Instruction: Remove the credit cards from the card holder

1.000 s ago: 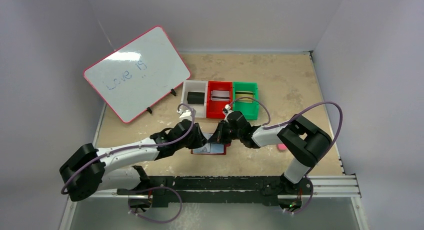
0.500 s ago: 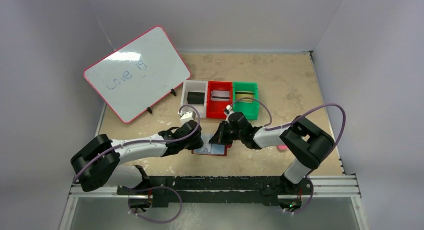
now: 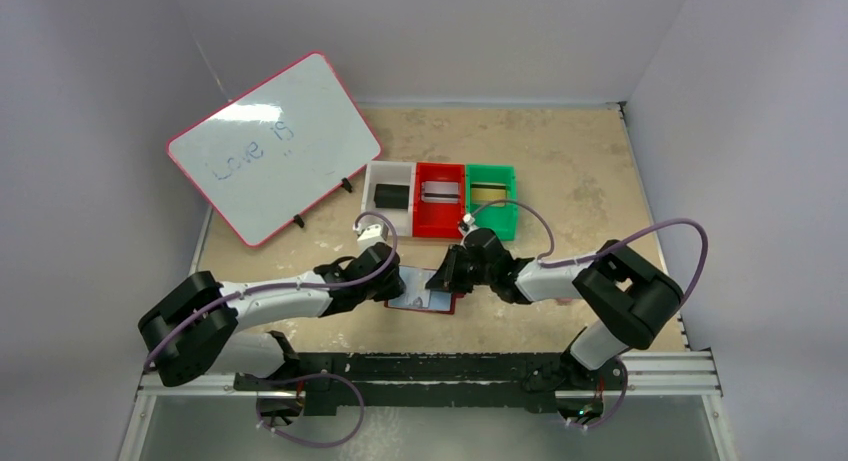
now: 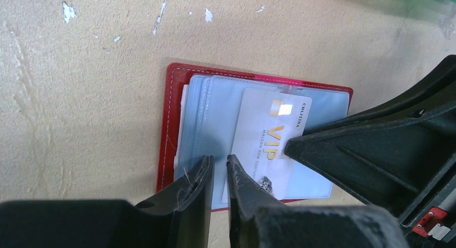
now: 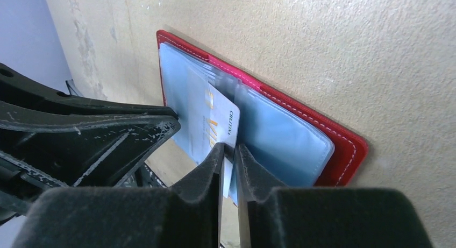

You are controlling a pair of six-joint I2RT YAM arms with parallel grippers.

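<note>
The dark red card holder (image 3: 427,299) lies open on the table, pale blue sleeves up. It also shows in the left wrist view (image 4: 171,124) and the right wrist view (image 5: 344,146). A silver-grey VIP credit card (image 4: 267,143) sticks partly out of a sleeve. My right gripper (image 5: 229,151) is shut on the near edge of this card (image 5: 215,124); in the top view it (image 3: 448,277) is over the holder's right half. My left gripper (image 4: 219,166) is shut, tips pressing on the left sleeves (image 4: 209,119); in the top view it (image 3: 396,286) is at the holder's left edge.
Three bins stand behind the holder: a white one (image 3: 391,173) with a black card, a red one (image 3: 440,221) with a silver card, a green one (image 3: 490,173) with a gold card. A tilted whiteboard (image 3: 272,146) stands at the back left.
My right gripper has shifted slightly right and towards me with the card. My left arm's gripper has come down and sits at the holder's left edge.
</note>
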